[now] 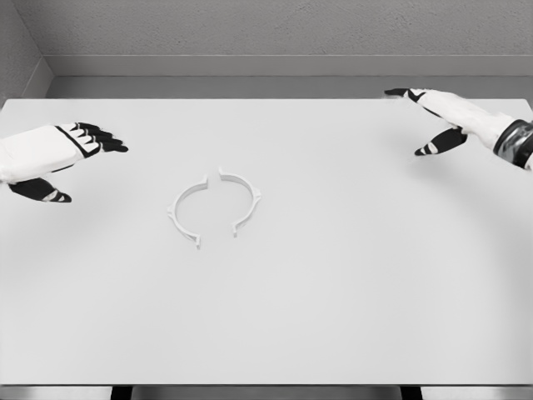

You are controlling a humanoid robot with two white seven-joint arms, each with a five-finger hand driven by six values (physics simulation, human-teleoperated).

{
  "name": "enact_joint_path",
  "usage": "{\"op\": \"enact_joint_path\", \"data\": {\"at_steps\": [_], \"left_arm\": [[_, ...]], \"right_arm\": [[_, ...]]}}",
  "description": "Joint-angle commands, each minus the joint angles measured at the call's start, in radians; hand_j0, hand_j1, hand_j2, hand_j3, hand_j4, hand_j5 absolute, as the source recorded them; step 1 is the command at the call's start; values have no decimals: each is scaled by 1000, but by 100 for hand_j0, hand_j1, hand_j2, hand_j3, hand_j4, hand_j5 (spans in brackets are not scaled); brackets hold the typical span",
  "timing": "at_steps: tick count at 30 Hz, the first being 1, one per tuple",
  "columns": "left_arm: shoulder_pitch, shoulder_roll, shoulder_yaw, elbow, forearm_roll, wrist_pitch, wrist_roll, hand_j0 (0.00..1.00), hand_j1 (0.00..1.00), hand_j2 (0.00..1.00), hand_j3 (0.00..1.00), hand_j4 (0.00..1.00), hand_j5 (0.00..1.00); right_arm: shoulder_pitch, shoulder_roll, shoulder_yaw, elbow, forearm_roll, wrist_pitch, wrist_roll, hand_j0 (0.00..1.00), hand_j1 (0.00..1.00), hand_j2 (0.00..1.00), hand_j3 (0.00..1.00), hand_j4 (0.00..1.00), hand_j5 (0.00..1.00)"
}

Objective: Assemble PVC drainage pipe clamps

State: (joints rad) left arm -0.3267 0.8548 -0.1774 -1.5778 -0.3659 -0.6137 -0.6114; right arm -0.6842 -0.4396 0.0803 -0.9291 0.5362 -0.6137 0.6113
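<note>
Hovering with both hands empty and fingers extended, we are eyeing two white plastic half-ring clamp pieces (215, 208) lying mid-worktop (350, 317); our left hand (52, 155) is sitting nearer them than our right hand (445, 118).

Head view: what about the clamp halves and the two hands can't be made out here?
- Clamp halves: white on the white table, but clear enough to tell that their ends don't touch.
- Left hand: arm cut off by the picture's left edge.
- Right hand: forearm cut off by the right edge.

Only two clamp halves (215, 209) obstruct the table (350, 292).
</note>
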Motion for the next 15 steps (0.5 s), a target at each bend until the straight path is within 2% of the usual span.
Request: {"op": "enact_joint_path", "data": {"at_steps": [1, 2, 3, 5, 8, 10, 11, 12, 15], "left_arm": [[0, -79, -73, -5, -21, 3, 1, 100, 100, 100, 100, 100, 100], [-3, -126, -83, -8, -31, 3, 1, 100, 100, 100, 100, 100, 100], [-8, -131, -82, -10, -31, 3, 1, 100, 100, 100, 100, 100, 100], [-11, -155, -85, -24, -30, 3, 1, 100, 100, 100, 100, 100, 100], [-9, -191, -85, -54, -30, 3, 1, 100, 100, 100, 100, 100, 100], [-8, -194, -91, -54, -31, 3, 1, 100, 100, 100, 100, 100, 100], [-8, -206, -91, -54, -31, 3, 1, 100, 100, 100, 100, 100, 100], [-6, -217, -94, -54, -33, 3, 1, 100, 100, 100, 100, 100, 100], [-2, -220, -106, -54, -35, 3, 1, 100, 100, 100, 100, 100, 100]], "right_arm": [[0, -16, 12, -39, -15, 3, 0, 100, 100, 100, 100, 100, 100], [-2, -16, 13, -39, -15, 3, 0, 100, 100, 100, 100, 100, 100], [-5, -16, 16, -39, -15, 3, 0, 100, 100, 100, 100, 100, 100], [-6, -62, 108, -51, -15, 3, 0, 100, 100, 100, 100, 100, 100], [-26, -79, 69, -30, -15, 3, 0, 100, 100, 100, 100, 100, 100], [-48, -76, 0, -22, -13, 3, 0, 100, 100, 100, 100, 100, 100], [-49, -74, -66, -14, -4, 3, 0, 100, 100, 100, 100, 100, 100], [-52, -74, -86, 3, -4, 3, 0, 100, 100, 100, 100, 100, 100], [-67, -44, -82, 7, -12, 3, 0, 100, 100, 100, 100, 100, 100]]}}
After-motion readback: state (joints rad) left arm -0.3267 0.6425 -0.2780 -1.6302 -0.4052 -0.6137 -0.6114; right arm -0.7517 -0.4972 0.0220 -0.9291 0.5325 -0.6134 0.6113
